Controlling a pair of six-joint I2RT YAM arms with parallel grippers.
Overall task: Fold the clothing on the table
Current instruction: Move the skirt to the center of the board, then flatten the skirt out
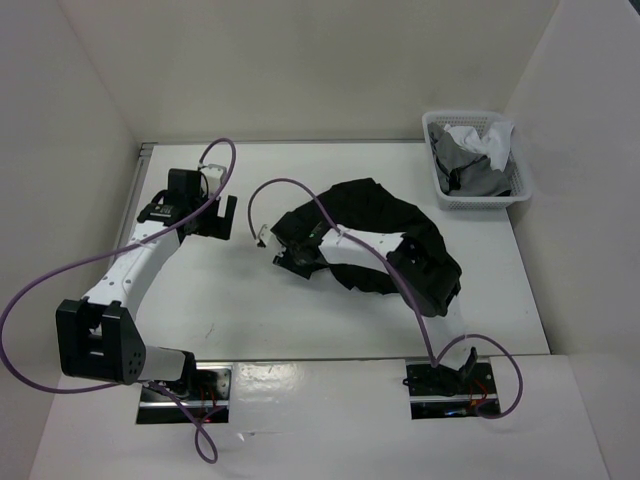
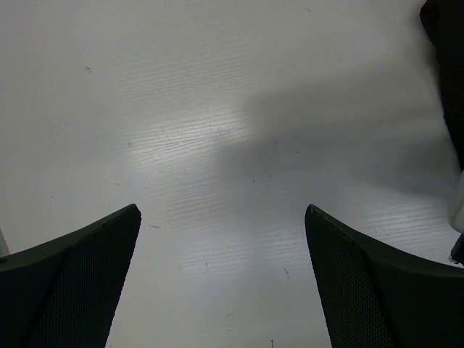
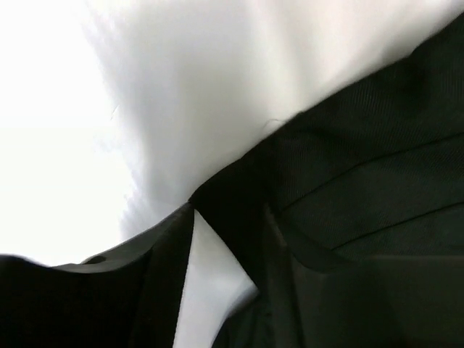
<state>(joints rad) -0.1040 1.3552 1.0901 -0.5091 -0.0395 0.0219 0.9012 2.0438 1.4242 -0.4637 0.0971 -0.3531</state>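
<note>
Black skirt (image 1: 365, 205): lies crosswise, left end at right gripper (image 1: 281, 250), grip indeterminate; left gripper (image 1: 226, 218) just beside, fully spread, empty.

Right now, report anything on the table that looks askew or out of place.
The black pleated skirt is the odd thing: it lies bunched in a crooked arc across the middle of the table, rumpled rather than spread flat. Nothing looks spilled or damaged.
</note>
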